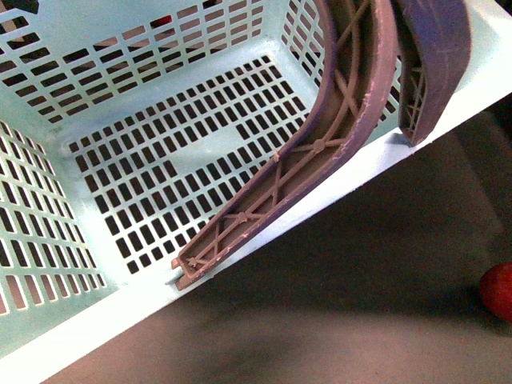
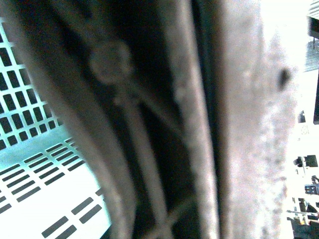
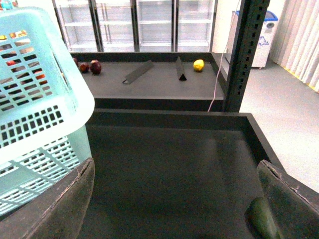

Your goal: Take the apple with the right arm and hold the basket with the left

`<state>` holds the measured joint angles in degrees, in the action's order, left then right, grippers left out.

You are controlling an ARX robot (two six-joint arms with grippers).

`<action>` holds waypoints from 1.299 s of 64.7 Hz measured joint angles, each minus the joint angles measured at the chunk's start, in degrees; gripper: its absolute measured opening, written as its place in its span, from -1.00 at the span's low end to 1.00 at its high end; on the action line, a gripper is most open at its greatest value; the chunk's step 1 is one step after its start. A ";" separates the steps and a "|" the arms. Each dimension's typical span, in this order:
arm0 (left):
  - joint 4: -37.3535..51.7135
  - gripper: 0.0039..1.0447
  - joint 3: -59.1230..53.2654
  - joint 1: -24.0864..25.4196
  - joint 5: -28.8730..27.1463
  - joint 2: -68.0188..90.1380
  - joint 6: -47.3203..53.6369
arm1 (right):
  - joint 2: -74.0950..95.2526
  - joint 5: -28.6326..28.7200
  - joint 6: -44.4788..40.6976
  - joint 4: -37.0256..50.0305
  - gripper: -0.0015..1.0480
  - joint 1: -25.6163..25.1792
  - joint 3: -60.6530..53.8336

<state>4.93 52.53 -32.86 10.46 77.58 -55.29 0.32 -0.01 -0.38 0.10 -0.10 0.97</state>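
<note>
The basket [image 1: 48,264] fills my front view, its brown handles [image 1: 352,96] arching across it. The apple [image 1: 498,290] sits on the bench [image 1: 360,304] at the far right edge, clear of the basket. A lemon [image 3: 199,65] and dark fruits [image 3: 90,66] lie beyond. My right hand [image 3: 175,172] gapes wide, touching nothing. I cannot tell the left hand's grip, as its camera shows only a blurred handle.

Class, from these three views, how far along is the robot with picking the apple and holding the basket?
Likely done: the basket is tilted, and its brown handle fills the left wrist view, suggesting the left arm holds it. In hand: the right pincer hangs open and empty. Left: the apple lies ungrasped at the front view's right edge.
</note>
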 joint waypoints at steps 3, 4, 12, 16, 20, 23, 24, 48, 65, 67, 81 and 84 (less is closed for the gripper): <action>0.00 -0.72 0.02 0.00 0.00 0.00 0.00 | 1.22 1.88 -0.13 -2.32 0.83 -0.46 0.72; 0.00 -0.72 0.02 0.00 0.00 0.00 0.00 | 1.90 3.23 -0.02 -4.20 0.83 -0.76 1.49; 0.00 -0.72 0.09 -0.09 0.02 0.00 0.13 | 17.97 10.91 -0.07 -22.29 0.83 -3.48 9.22; 0.00 -0.72 0.09 -0.09 0.09 0.00 -0.02 | 25.51 11.91 -1.18 -18.34 0.83 -4.87 9.35; 0.02 -0.72 0.13 -0.07 -0.07 0.00 0.13 | 34.38 12.07 -3.04 -10.45 0.83 -6.71 9.79; 0.04 -0.72 0.15 -0.09 -0.07 0.00 0.24 | 39.19 12.02 -4.09 -6.29 0.83 -7.45 10.03; 0.07 -0.72 0.15 -0.09 -0.07 0.00 0.26 | 42.93 11.85 -4.87 -3.26 0.83 -8.04 10.23; 0.07 -0.72 0.15 -0.09 0.00 0.00 0.17 | 99.65 5.57 -13.55 25.42 0.83 -11.08 22.12; 0.07 -0.72 0.15 -0.09 -0.02 0.00 0.17 | 115.10 0.55 -16.44 26.36 0.83 -12.22 30.47; 0.07 -0.72 0.15 -0.09 -0.02 0.00 0.20 | 115.95 0.46 -16.44 26.34 0.83 -12.33 31.26; 0.07 -0.72 0.15 -0.09 0.00 0.00 0.17 | 121.77 -0.31 -16.20 26.21 0.83 -13.57 36.06; 0.07 -0.72 0.15 -0.09 -0.02 0.00 0.20 | 122.90 -0.85 -16.00 26.49 0.83 -13.90 37.00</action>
<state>4.99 52.69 -32.95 10.44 77.58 -55.09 123.22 -0.86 -16.38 26.59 -14.00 37.98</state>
